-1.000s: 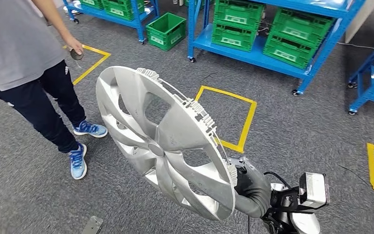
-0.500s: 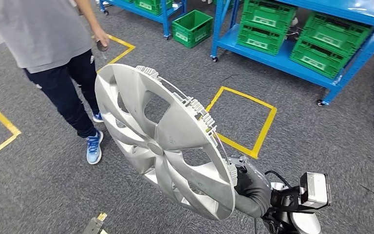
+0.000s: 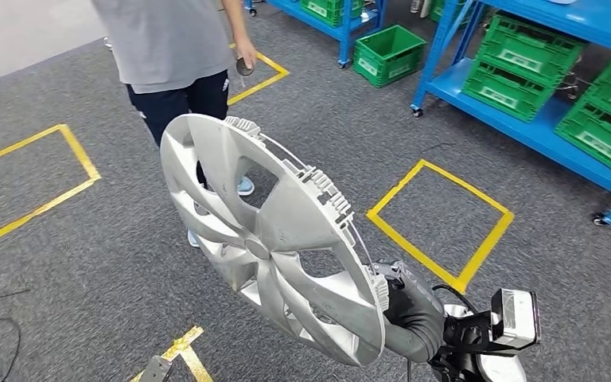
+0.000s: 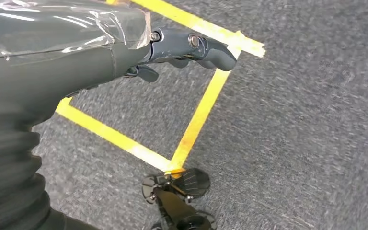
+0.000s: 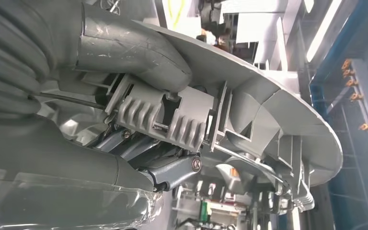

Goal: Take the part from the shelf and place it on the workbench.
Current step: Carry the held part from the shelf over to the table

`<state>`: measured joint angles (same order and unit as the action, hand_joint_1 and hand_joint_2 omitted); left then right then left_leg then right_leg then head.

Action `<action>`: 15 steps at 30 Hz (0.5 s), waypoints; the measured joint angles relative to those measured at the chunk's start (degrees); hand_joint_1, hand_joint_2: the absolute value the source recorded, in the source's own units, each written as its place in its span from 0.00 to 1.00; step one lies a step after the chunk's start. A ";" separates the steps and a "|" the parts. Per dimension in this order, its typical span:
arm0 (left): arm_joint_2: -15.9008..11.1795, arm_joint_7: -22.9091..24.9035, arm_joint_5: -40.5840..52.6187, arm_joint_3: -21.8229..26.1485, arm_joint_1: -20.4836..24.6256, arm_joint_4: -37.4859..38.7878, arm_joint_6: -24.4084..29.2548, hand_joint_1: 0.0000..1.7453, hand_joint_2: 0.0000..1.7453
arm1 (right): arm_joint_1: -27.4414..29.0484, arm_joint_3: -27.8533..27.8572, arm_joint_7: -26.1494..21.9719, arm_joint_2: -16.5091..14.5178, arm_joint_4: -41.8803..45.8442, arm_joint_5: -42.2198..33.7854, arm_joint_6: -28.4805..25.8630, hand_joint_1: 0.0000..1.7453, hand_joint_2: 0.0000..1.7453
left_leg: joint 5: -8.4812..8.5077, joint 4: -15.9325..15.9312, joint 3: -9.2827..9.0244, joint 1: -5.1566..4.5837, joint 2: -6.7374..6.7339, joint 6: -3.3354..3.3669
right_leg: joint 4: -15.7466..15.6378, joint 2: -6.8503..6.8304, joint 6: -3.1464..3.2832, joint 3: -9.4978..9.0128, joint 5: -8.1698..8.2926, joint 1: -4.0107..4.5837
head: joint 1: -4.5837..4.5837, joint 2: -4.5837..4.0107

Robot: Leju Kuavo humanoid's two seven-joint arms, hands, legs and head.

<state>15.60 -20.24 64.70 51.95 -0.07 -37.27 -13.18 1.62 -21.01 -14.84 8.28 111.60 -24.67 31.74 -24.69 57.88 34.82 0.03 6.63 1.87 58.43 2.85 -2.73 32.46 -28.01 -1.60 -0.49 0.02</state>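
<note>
The part is a large silver wheel cover, held up on edge in the middle of the head view. My right hand grips its lower right rim from behind. In the right wrist view the thick grey thumb presses on the cover's ribbed inner edge and the darker fingers clamp the other side. My left hand hangs over the grey carpet with its fingers stretched out and nothing in them.
A person in a grey shirt stands close behind the cover, holding a small dark object. Blue shelves with green crates line the far right, and one green crate sits on the floor. Yellow tape squares mark the carpet.
The whole scene has slid to the right, so the camera has turned left. The person and shelves shifted with it. The cover stays in my right hand's grip.
</note>
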 joint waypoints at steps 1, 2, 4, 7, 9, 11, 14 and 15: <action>0.01 0.01 0.04 0.01 -0.09 0.01 0.00 0.00 1.00 | 0.10 0.08 0.00 -0.02 0.10 0.04 0.00 1.00 1.00 | 0.01 0.15 0.27 0.01 0.42 -0.29 | 0.06 -0.19 0.52 0.02 0.03 0.22 | -0.02 0.00; 0.00 0.01 0.08 0.01 -0.21 0.01 0.00 0.00 1.00 | 0.18 0.15 -0.01 -0.05 0.23 0.08 0.00 1.00 1.00 | 0.03 0.23 0.48 0.13 0.80 -0.49 | 0.01 -0.62 0.95 -0.04 0.14 0.15 | -0.05 0.00; -0.05 0.02 0.16 0.00 -0.39 0.03 0.00 0.00 1.00 | 0.28 0.25 -0.02 -0.19 0.49 0.18 -0.01 1.00 1.00 | -0.68 1.35 1.04 0.13 -0.89 -0.99 | -0.10 -1.57 1.57 -0.21 0.23 0.01 | -0.17 0.00; -0.07 0.02 0.25 -0.03 -0.20 0.05 0.00 0.00 1.00 | 0.75 0.71 -0.07 -0.38 0.94 0.32 -0.04 1.00 1.00 | -5.42 10.70 5.57 0.36 -5.60 -1.84 | -0.17 -3.44 2.49 -0.51 -0.03 0.20 | -0.54 0.00; -0.07 0.04 0.37 -0.03 -0.18 0.09 0.00 0.00 1.00 | 1.01 1.02 -0.10 -0.41 1.06 0.37 -0.09 1.00 1.00 | -7.42 16.97 8.91 0.64 -6.37 -2.05 | -0.16 -4.82 2.72 -0.59 -0.23 0.48 | -0.52 0.00; -0.07 0.07 0.50 -0.02 -0.24 0.13 0.00 0.00 1.00 | 1.15 1.24 -0.15 -0.43 1.24 0.39 -0.18 1.00 1.00 | -5.36 14.87 8.01 0.64 -6.73 -1.75 | -0.17 -6.09 2.81 -0.78 -0.45 0.67 | -0.54 0.00; -0.18 0.08 0.54 -0.03 -0.08 0.10 0.00 0.00 1.00 | 1.29 1.64 -0.20 -0.50 1.72 0.41 -0.31 1.00 1.00 | -0.94 3.61 2.02 -0.19 -9.64 -0.37 | -0.20 -7.78 2.57 -1.30 -0.95 1.16 | -0.49 0.00; -0.22 0.08 0.55 -0.04 -0.02 0.09 0.00 0.00 1.00 | 1.37 1.81 -0.22 -0.54 1.83 0.42 -0.33 1.00 1.00 | -0.56 1.74 1.05 -0.53 -10.32 -0.03 | -0.22 -8.33 2.34 -1.42 -1.13 1.31 | -0.47 0.00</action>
<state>15.38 -20.16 65.25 51.91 -0.08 -37.18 -13.18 2.99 -19.20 -15.05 7.74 113.43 -24.26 31.40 -25.25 59.62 35.87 -0.49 -3.69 1.84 58.21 -5.48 -0.38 31.04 -29.14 -0.30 -0.96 0.02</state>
